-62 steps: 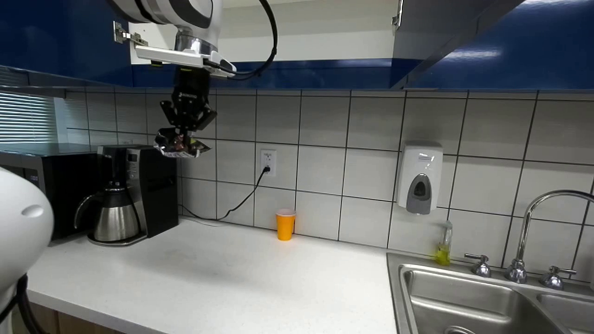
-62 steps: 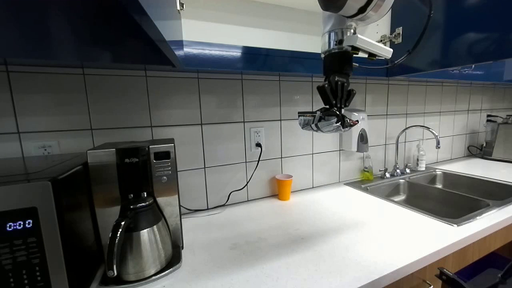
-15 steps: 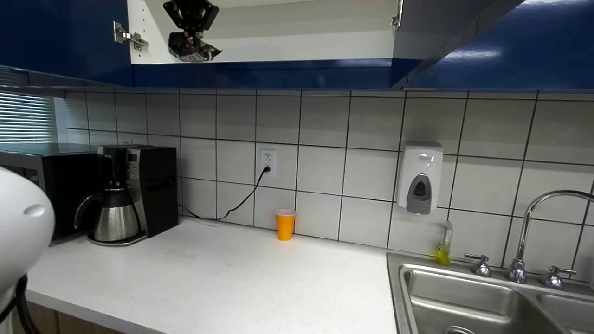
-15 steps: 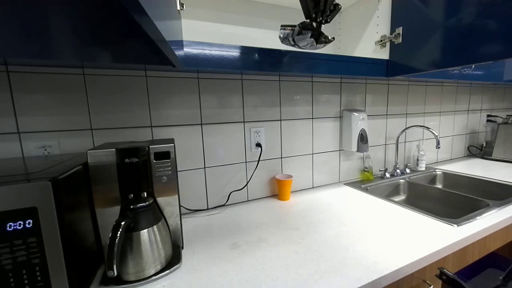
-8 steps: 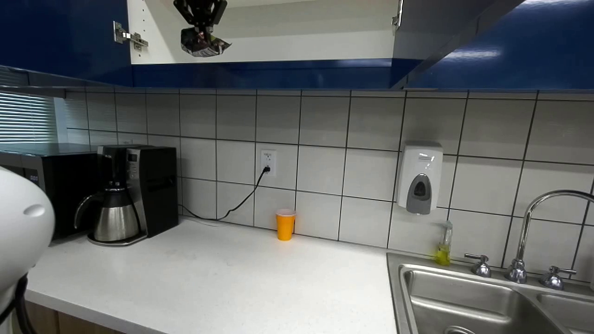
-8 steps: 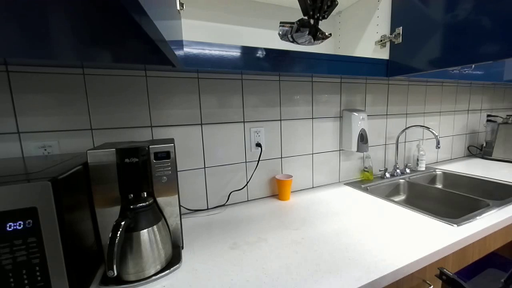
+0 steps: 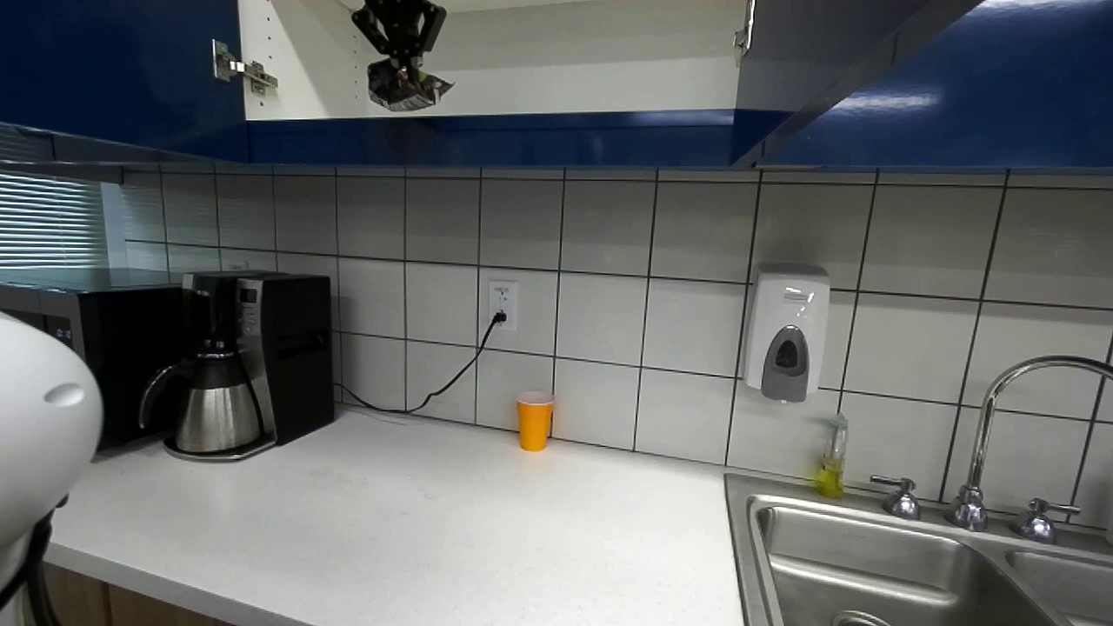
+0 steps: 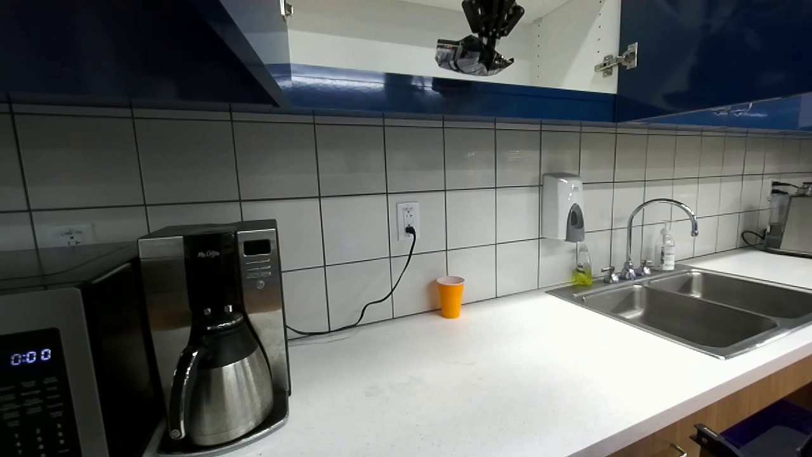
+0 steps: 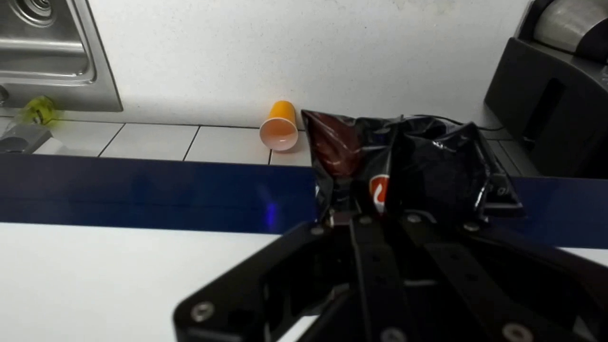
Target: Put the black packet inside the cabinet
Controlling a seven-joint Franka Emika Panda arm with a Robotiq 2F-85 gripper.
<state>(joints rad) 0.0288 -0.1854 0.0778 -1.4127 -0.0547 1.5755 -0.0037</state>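
The black packet (image 7: pixel 405 89) is crumpled foil with red marks. It shows in both exterior views, also here (image 8: pixel 468 57), and in the wrist view (image 9: pixel 437 166). My gripper (image 7: pixel 407 63) is shut on its upper part, and the packet hangs below the fingers (image 9: pixel 387 218). The overhead cabinet (image 7: pixel 591 78) stands open, with blue fronts and a cream interior. The packet appears just above the cabinet's blue bottom edge (image 8: pixel 368 86), against the opening. In the wrist view it overlaps that edge (image 9: pixel 142 190); how far inside it is I cannot tell.
The open cabinet doors flank the opening, one at the left (image 7: pixel 113 78) and one at the right (image 7: pixel 826 69). Below are the counter (image 7: pixel 417 522), an orange cup (image 7: pixel 535 421), a coffee machine (image 8: pixel 216 336), a soap dispenser (image 7: pixel 788 333) and the sink (image 7: pixel 869 556).
My gripper has risen with the packet from below the cabinet's bottom edge to the opening's height. In the last second it has moved inward, toward the wall. The grip is unchanged.
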